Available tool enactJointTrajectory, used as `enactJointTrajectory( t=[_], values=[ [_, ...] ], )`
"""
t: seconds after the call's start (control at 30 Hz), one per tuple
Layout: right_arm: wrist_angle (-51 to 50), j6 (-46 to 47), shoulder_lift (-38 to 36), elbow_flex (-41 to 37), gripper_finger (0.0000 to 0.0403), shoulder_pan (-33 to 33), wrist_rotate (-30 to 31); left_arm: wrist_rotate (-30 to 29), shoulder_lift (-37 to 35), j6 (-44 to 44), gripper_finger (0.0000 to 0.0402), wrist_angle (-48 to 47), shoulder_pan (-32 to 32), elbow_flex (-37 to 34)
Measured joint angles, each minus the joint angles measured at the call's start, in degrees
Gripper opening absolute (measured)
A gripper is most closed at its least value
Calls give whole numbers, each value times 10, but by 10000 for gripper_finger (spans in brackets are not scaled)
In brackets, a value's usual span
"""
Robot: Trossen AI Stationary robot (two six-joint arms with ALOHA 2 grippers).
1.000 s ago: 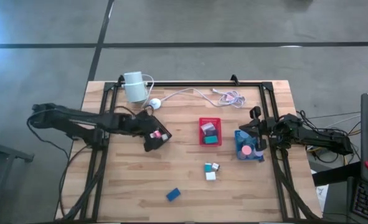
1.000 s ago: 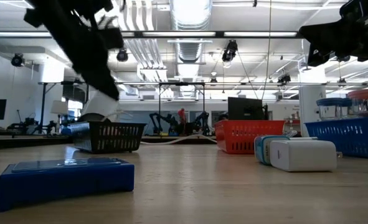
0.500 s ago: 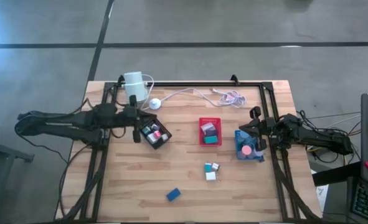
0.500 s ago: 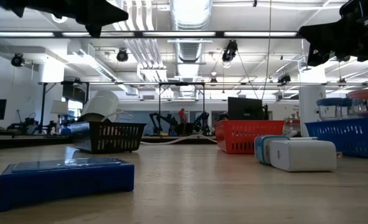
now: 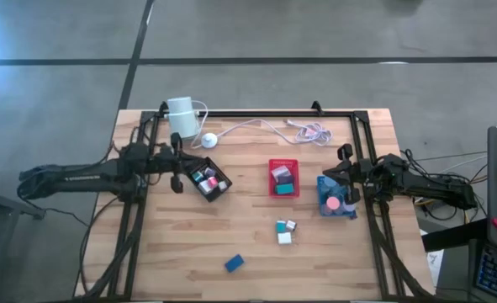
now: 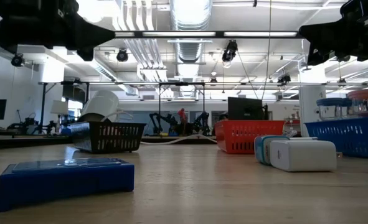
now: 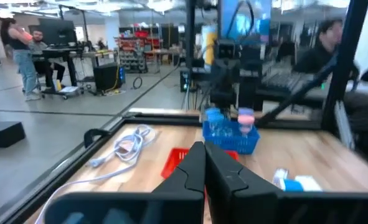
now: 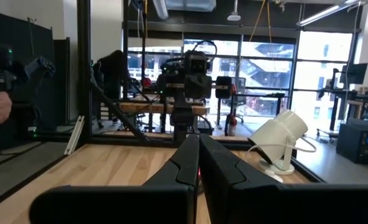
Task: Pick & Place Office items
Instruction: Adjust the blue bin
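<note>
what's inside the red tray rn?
The red tray holds a white-pink piece and a teal piece, seen from above. Anything beneath them is hidden.

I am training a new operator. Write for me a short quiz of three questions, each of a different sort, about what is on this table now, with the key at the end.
1. True or false: the left gripper holds an item.
2. Multiple choice: which tray stands in the middle of the table, between the two others? A) black B) red C) blue
3. Fill in: the lone blue block lies on the bare wood, nearest the table's ____ edge in the high view.

Key
1. False. Its fingers are shut on nothing, beside the black tray.
2. B. The blue tray is by the right gripper, which is also shut.
3. Bottom.
</note>
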Motion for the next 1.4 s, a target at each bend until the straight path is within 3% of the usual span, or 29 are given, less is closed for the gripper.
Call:
enactJointTrajectory(
  t=[0.17,0.8,1.13,1.4],
  values=[
    [2,2,0,0,8,0,1,67,-44,-21,2,-4,44,-26],
    [2,0,0,0,8,0,0,69,-66,1,2,-26,62,-34],
    [0,2,0,0,8,0,0,89,-133,2,3,-43,62,-35],
    [-1,1,0,0,8,0,0,89,-127,2,3,-44,62,-35]
  ],
)
